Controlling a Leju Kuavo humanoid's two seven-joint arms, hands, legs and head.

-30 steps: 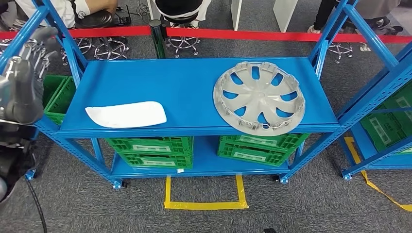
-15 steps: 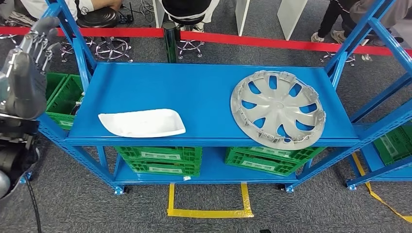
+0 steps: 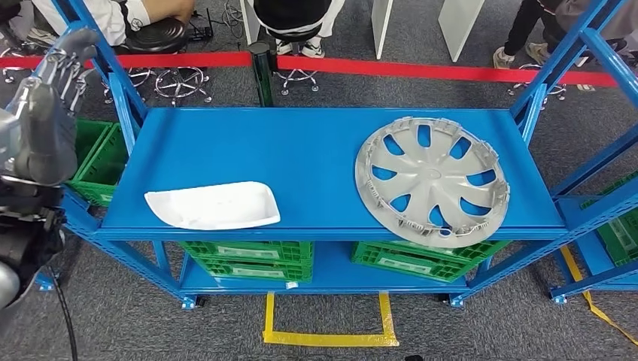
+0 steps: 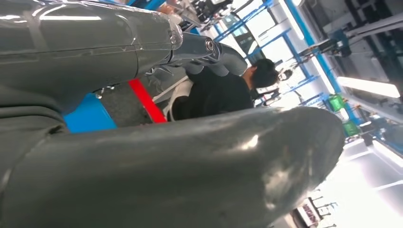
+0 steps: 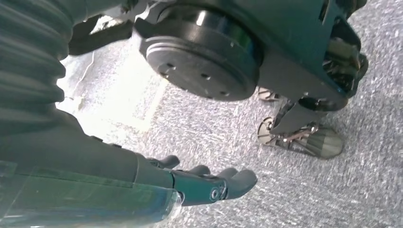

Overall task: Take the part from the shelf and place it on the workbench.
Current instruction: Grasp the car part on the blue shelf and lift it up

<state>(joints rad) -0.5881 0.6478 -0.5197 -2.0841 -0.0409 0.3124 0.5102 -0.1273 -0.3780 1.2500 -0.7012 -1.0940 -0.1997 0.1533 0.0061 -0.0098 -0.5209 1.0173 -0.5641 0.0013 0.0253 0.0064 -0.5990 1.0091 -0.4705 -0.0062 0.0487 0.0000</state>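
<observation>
On the top board of the blue shelf (image 3: pixel 301 150) lie two parts. A flat white plastic part (image 3: pixel 214 205) rests near the front left edge. A silver wheel cover (image 3: pixel 430 180) lies at the right, its rim reaching the front edge. My left hand (image 3: pixel 44 120) is raised beside the shelf's left post, left of and apart from the white part, fingers (image 3: pixel 69 59) stretched upward and holding nothing. In the left wrist view the left hand (image 4: pixel 180 161) is close up with nothing in it. My right hand (image 5: pixel 199 183) hangs over the grey floor, fingers straight and apart, holding nothing.
Green crates (image 3: pixel 248 259) fill the lower shelf, and more green crates (image 3: pixel 94 162) stand at the left. A second blue rack (image 3: pixel 602 218) stands at the right. Red tape (image 3: pixel 421 70) and seated people (image 3: pixel 293 15) are behind the shelf. Yellow tape (image 3: pixel 331 337) marks the floor.
The whole picture has shifted, so the camera moved: the shelf now sits lower and more centred. My left hand stays raised at the left. The parts lie as before.
</observation>
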